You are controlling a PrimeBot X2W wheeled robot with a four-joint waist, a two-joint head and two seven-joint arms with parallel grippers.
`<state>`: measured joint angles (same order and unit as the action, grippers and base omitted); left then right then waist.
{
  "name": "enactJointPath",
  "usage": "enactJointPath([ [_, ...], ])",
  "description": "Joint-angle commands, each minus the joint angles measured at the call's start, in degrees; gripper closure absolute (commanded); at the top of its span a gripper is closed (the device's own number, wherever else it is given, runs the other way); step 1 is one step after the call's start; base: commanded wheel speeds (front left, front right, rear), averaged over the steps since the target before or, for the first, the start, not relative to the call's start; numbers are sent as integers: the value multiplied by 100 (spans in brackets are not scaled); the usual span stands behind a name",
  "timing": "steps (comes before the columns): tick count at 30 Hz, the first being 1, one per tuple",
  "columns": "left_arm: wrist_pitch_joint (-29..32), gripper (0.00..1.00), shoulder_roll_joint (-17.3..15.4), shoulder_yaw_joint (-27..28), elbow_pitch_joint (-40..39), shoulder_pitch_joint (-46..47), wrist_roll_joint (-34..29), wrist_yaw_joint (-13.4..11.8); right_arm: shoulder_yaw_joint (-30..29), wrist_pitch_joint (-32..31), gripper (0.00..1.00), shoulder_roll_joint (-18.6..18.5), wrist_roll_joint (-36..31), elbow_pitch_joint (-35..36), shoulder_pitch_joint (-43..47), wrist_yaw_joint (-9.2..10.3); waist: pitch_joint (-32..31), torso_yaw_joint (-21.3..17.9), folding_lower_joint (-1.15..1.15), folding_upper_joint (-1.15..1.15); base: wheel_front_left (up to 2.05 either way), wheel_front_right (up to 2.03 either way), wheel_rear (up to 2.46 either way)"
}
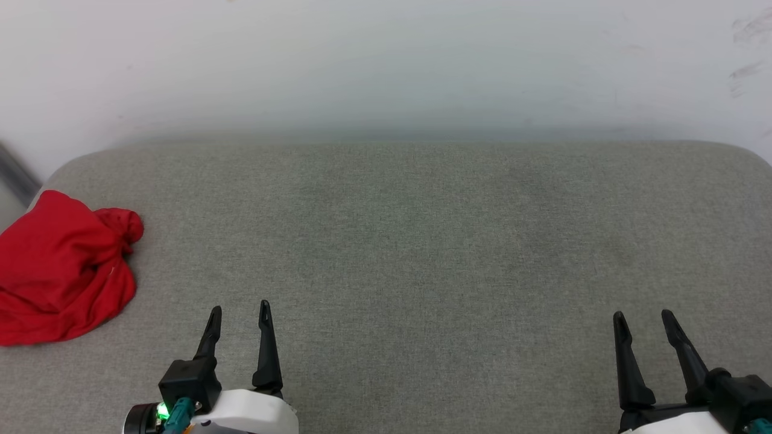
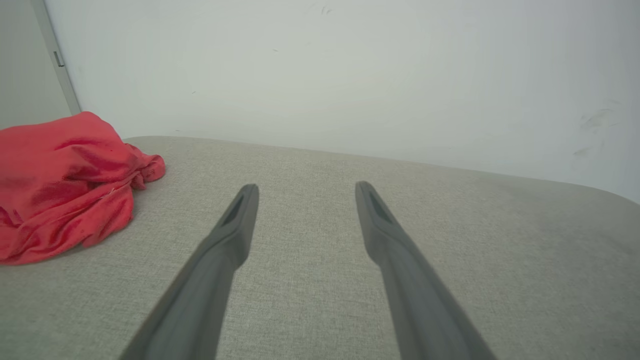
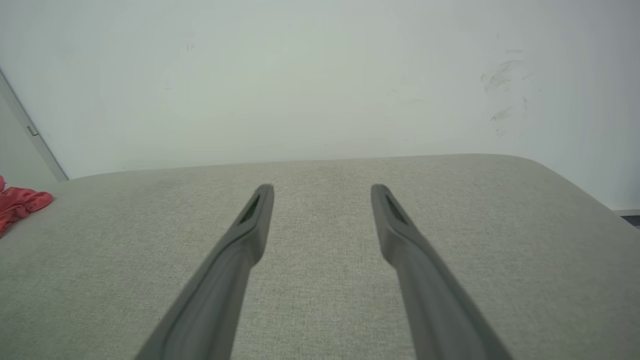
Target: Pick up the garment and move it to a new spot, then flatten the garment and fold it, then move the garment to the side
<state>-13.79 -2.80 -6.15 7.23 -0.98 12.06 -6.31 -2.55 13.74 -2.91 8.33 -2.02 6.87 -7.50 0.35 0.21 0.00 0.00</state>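
Left gripper [image 1: 240,306]: at the near edge, on the left side. Its two long dark fingers point to the far side. They are spread wide, with a big gap between them. It holds nothing. Grey cloth shows through the gap.
Right gripper [image 1: 642,313]: at the near edge, on the right side. Its two dark fingers are spread wide too. It holds nothing.
Garment [image 1: 60,265]: a red, crumpled heap that lies on the far left of the grey pad. One bunched-up bit sticks out to the right at its far end. Its left part runs out of the head view. It sits to the left of the left gripper and a bit farther away, not touching it. It is well apart from the right gripper.
Grey pad [image 1: 410,241]: a soft, wide top covered in grey cloth, with round far corners. Both grippers hang over it.
Wall [image 1: 386,60]: pale and plain, just behind the far edge of the pad. Some dark scuff marks show at the far right.
Grey strip [image 2: 55,55]: a thin bar that slants up the wall at the far left, behind the garment.
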Motion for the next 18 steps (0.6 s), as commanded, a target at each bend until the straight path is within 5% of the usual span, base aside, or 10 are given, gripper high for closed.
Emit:
enactJointPath([
  [1,-35,0,-13,-11,-13,-44,-98,-27,11,43,0,4,-95,37,36,2,0,2,0,0,0,0,0],
  [18,-149,0,-13,-19,98,-113,-205,-43,-4,147,0,6,-140,-39,155,2,-17,24,0,0,0,0,0],
])
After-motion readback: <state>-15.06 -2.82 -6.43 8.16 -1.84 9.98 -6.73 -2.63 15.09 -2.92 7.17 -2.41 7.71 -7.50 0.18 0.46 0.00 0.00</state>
